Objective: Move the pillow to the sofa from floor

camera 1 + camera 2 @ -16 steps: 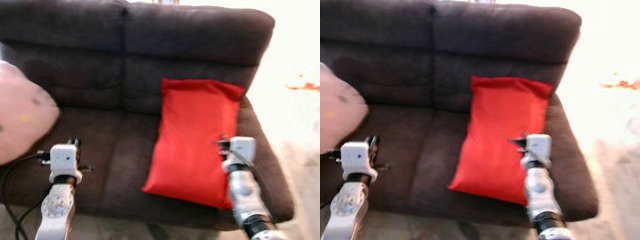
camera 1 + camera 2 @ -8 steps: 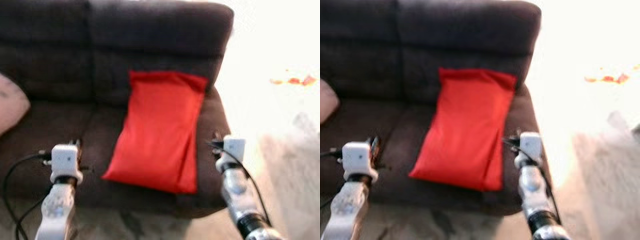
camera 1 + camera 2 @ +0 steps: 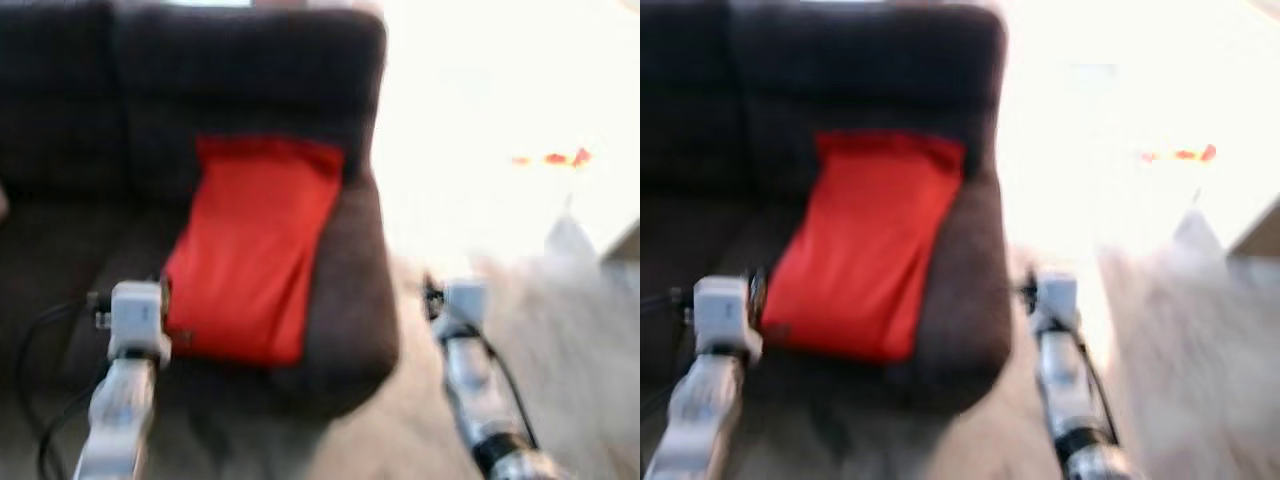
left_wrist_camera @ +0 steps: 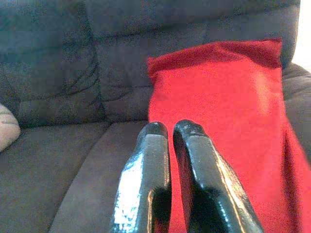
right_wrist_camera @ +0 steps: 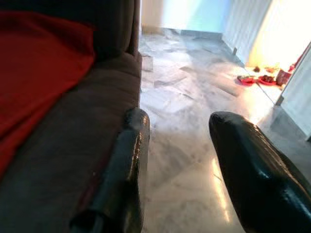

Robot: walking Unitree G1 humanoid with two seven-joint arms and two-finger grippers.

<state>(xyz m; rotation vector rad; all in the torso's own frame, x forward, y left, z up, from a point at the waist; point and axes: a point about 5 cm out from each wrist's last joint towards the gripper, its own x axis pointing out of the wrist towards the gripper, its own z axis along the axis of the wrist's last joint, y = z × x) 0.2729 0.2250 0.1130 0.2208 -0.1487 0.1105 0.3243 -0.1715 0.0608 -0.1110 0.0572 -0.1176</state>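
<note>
Left gripper [image 4: 170,133] closed, right gripper [image 5: 177,128] spread; red pillow [image 3: 250,245] on sofa [image 3: 340,290]

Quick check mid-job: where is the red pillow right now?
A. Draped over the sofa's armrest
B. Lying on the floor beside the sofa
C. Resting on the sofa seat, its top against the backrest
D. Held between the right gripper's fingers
C. The red pillow lies on the dark sofa seat with its top edge against the backrest; the left gripper is shut and empty, the right gripper open over the floor.

Red rectangular pillow [image 3: 252,245] lies on the dark sofa [image 3: 330,90] seat, top edge leaning against the backrest.
</note>
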